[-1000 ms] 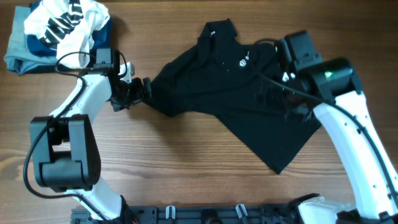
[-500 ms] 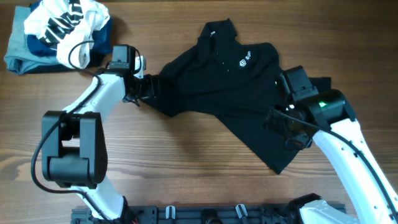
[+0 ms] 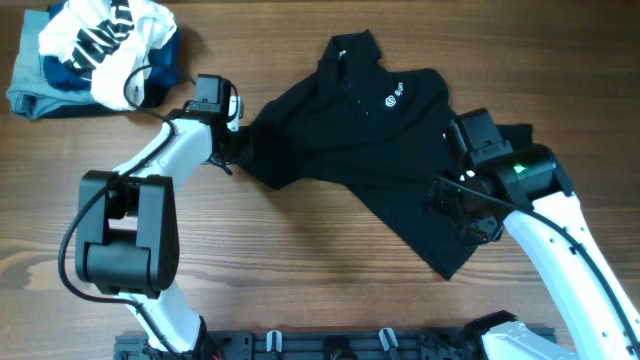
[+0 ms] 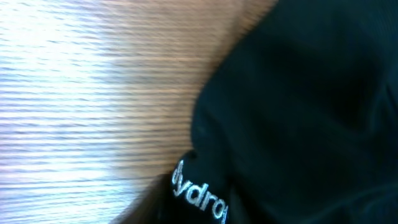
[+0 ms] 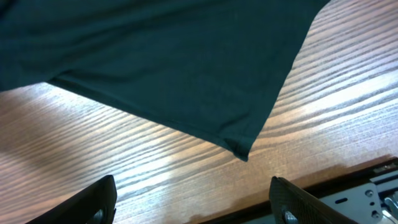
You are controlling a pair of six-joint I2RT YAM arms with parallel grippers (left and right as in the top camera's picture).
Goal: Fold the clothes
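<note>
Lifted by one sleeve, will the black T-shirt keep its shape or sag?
Likely floppy: the black T-shirt lies creased and flat on the table, so it should drape from any pinch. Probably light: its hem corner looks thin against the wood. Pushed, it would probably bunch rather than slide.

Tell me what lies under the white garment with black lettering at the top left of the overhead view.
Under the white garment lie a navy garment and a light-blue garment, stacked on the wooden table. Only their edges show; the rest of them, and anything between them, is covered.
</note>
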